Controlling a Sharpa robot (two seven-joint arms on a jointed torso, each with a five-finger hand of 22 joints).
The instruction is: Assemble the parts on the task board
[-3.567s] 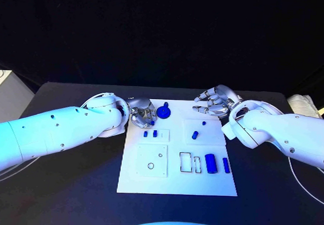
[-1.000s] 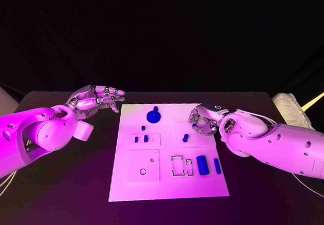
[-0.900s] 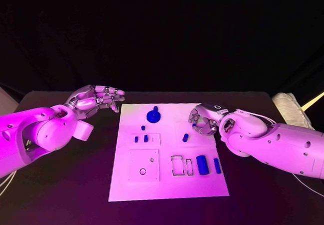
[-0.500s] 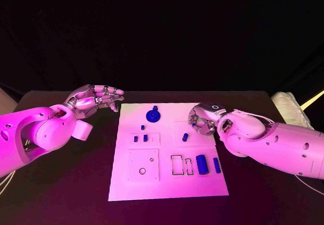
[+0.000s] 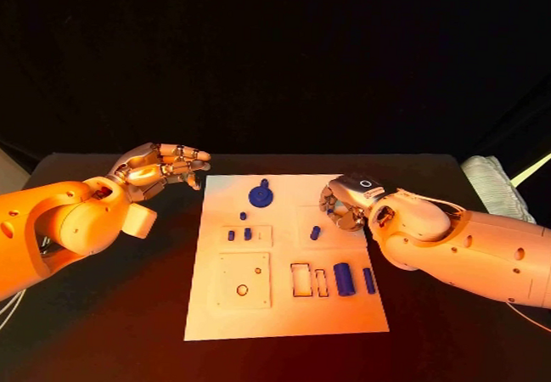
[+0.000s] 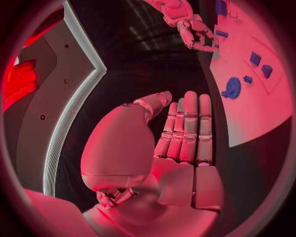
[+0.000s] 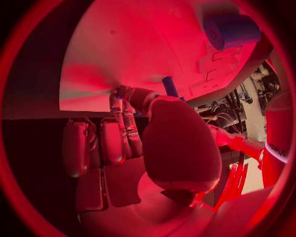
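Observation:
The white task board (image 5: 283,314) lies mid-table. On it are a round blue part (image 5: 262,195), small pegs (image 5: 248,234), a slanted peg (image 5: 314,233), a thick cylinder (image 5: 343,279) and a slimmer bar (image 5: 368,280). My right hand (image 5: 344,202) is over the board's far right part, fingers curled down with their tips near the surface. The right wrist view shows a blue peg (image 7: 168,86) just beyond the thumb; I cannot tell if anything is held. My left hand (image 5: 164,171) hovers off the board's far left corner, fingers apart and holding nothing.
Two empty rectangular slots (image 5: 301,280) lie beside the thick cylinder, and a square plate with a round hole (image 5: 242,289) lies to their left. A pale folded cloth (image 5: 486,185) lies at the table's right edge. Bare black table (image 5: 111,320) surrounds the board.
Since 3.6 s ago my left hand has drawn back off the board to the left and my right hand has come down onto its far right part. Over the last second both stay nearly still.

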